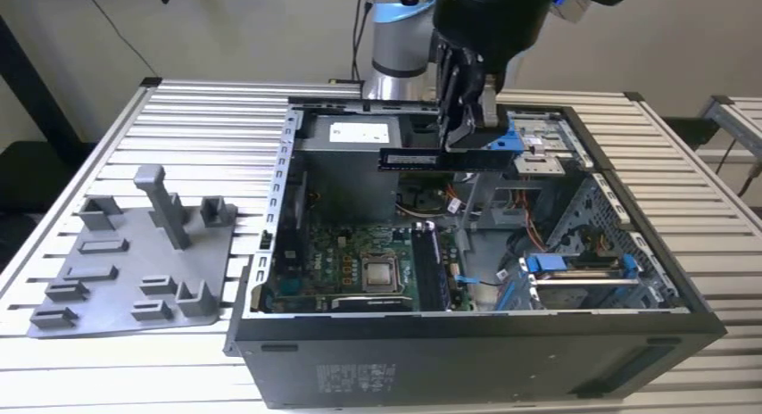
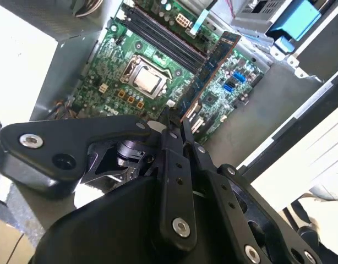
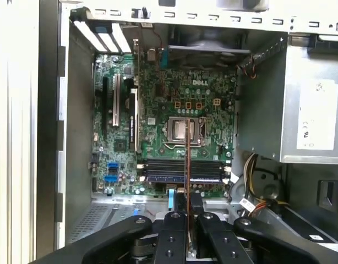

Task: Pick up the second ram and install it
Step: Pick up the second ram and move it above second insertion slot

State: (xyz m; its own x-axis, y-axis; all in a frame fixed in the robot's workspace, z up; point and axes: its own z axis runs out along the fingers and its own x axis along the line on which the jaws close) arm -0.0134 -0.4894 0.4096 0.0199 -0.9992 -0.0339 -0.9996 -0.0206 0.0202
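Second ram [image 1: 411, 159]: one long, thin stick, held level in the air over the open computer case [image 1: 476, 365], clear of the motherboard [image 1: 345, 253] below. It does not sit in any slot.
Ram in both wrist views: it appears as a thin edge [image 3: 187, 159] and as a dark slanted board [image 2: 213, 60]. It lies crosswise to the bank of memory slots [image 3: 158, 170].
Gripper [image 1: 470, 142]: one, hanging from the arm above the case, also seen at [image 2: 174, 125] and [image 3: 188, 202].
Jaws: closed tight on the ram, one finger on each flat face, with no gap left.
Memory slots: one bank of long dark lanes [image 2: 163, 38]; how many lanes cannot be told for sure.
Processor socket: one, square and silver [image 3: 183, 130], just beside the slot bank.
Power supply: one grey box [image 3: 315, 110] against the case wall.
Blue plastic parts: several in the exterior view, among them one just beside the gripper [image 1: 509, 143] and one lower in the drive bay [image 1: 544, 264].
Fixture plate [image 1: 120, 276]: one grey plate on the exterior view's left of the case, with several low blocks and one tall post [image 1: 161, 200].
Desk [image 1: 202, 120]: one slatted metal top carrying the case and the plate.
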